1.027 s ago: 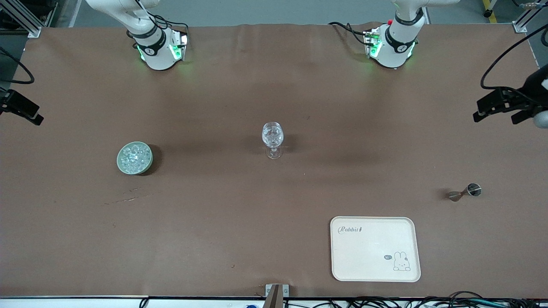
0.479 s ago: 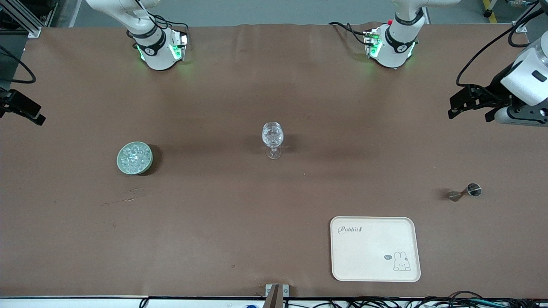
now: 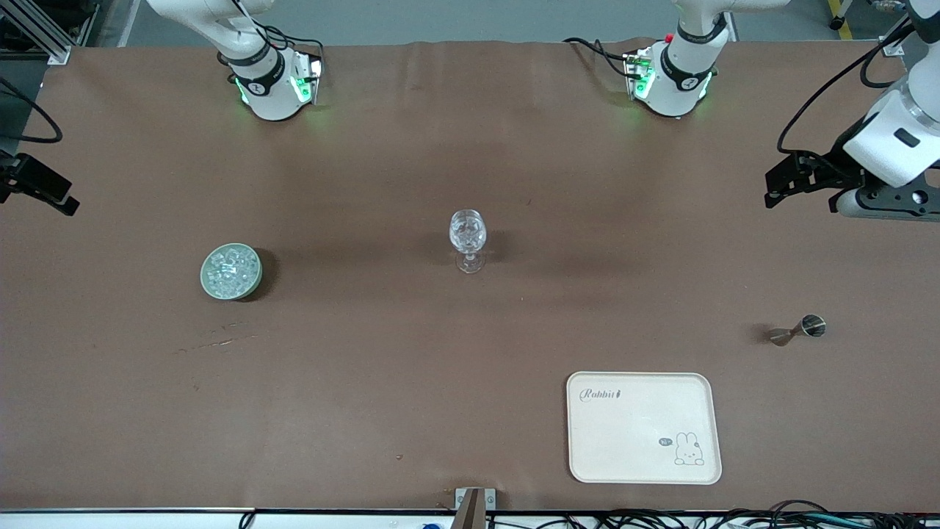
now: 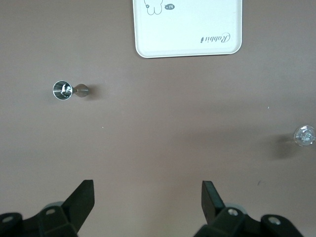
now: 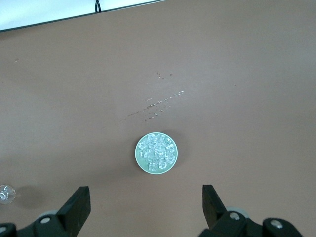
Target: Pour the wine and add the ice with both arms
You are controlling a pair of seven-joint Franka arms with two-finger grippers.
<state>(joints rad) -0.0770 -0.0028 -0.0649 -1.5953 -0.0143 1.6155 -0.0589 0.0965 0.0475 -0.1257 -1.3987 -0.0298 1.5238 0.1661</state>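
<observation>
Ice point(image 3: 230, 270) heaped in bowl point(image 3: 209, 286); both end effectors open.

Left hand point(image 3: 789, 182) is up in the air over the left arm's end of the table point(image 3: 470, 353), fingers point(image 4: 81, 200) spread wide with nothing between them. Right hand point(image 5: 146, 207) hangs high over its own end of the table, mostly out of the front view, fingers point(image 5: 78, 205) wide apart and empty too.
</observation>
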